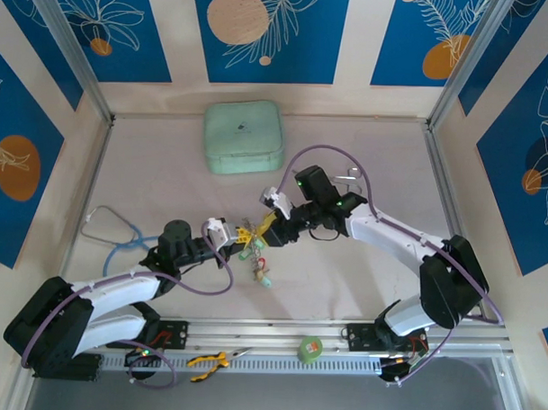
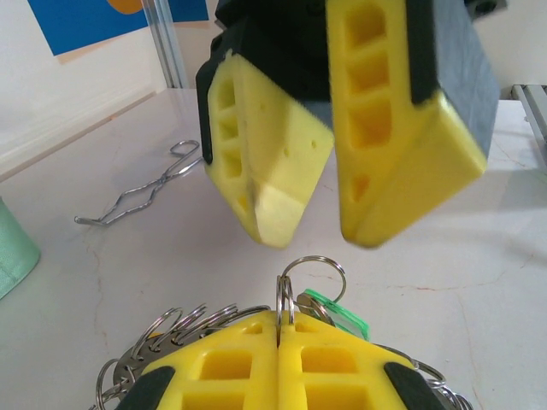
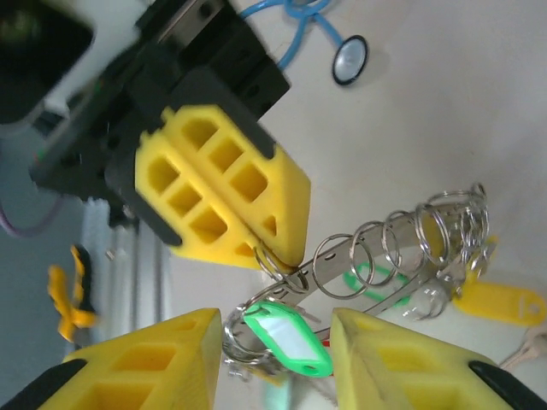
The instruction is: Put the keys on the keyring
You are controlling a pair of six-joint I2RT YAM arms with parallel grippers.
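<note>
A blue-tubed stethoscope (image 1: 121, 251) lies on the pale worktop (image 1: 361, 280) at the left, well apart from the rest. Right of it, near the middle of the worktop, the left claw (image 2: 279, 333) is shut tight, its yellow fingers pressed together on the keyring (image 3: 335, 266). The keyring is a flat silvery strip that sticks out from the fingertips, lifted off the worktop. A row of small split rings is threaded along it.

The keys (image 1: 259, 263) hang from it in a bunch just below the two claws. A green tag (image 3: 286, 335) dangles close to the clamped end and a yellow tag (image 3: 496, 303) farther along.

The right claw (image 2: 318, 239) faces the left one from just beside it, tips almost meeting. Its fingers (image 3: 128, 367) stand apart and hold nothing. From its own wrist view the green tag lies in the gap between them, touching neither side.

Wire forceps (image 2: 141, 198) lie flat on the worktop on the far side of the right claw.
</note>
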